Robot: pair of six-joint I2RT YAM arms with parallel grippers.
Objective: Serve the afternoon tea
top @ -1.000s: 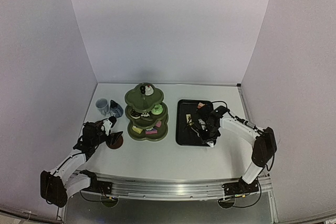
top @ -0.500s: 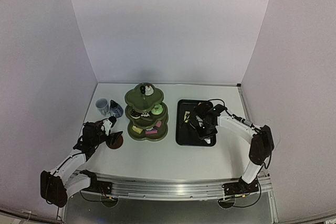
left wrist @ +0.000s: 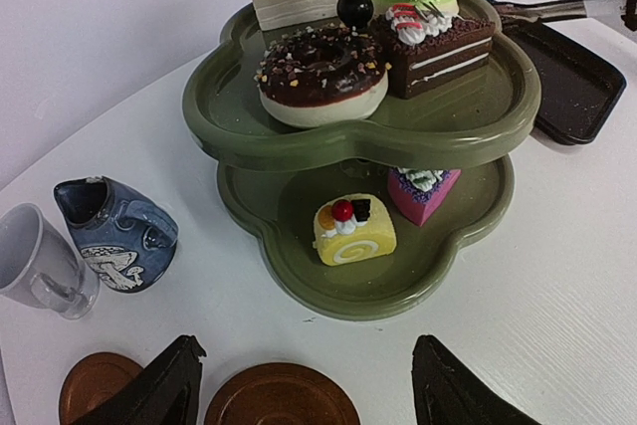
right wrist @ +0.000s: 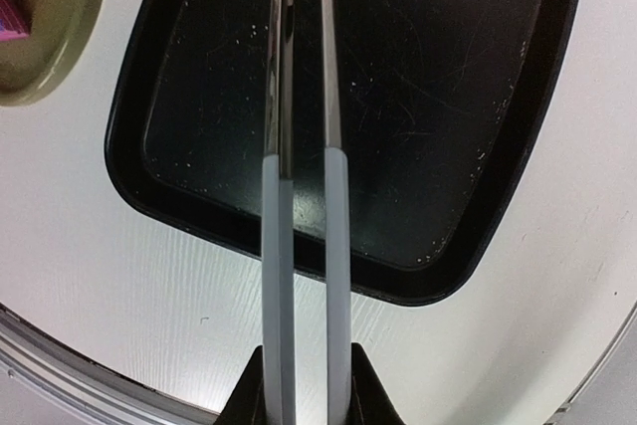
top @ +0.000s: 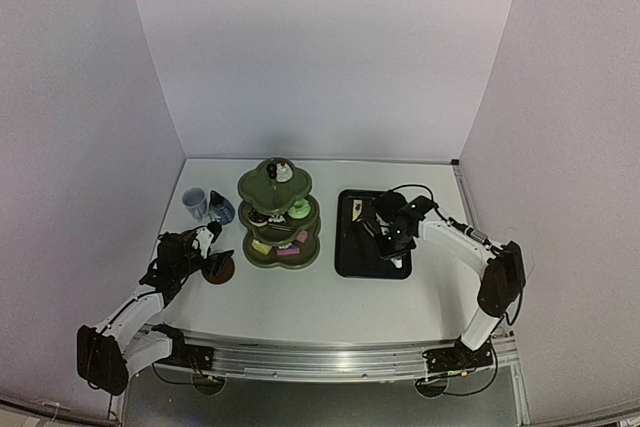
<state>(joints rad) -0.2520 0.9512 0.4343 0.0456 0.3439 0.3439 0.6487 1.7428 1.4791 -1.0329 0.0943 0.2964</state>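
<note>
The right hand (right wrist: pixel 307 390) pinches the white tongs (right wrist: pixel 333 246), whose long axis runs out over the black tray (right wrist: pixel 478 146), with the olive-green stand (left wrist: pixel 299 151) of cakes (left wrist: pixel 322 75) to its left, while the left hand (left wrist: pixel 311 375), spread, hangs above a brown saucer (left wrist: pixel 282 400).

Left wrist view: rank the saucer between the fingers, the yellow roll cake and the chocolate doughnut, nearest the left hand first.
1. Saucer, at the bottom edge, between the left hand fingers.
2. Yellow roll cake, ahead on the stand lower tier.
3. Chocolate doughnut, farther back on the tier above.
</note>
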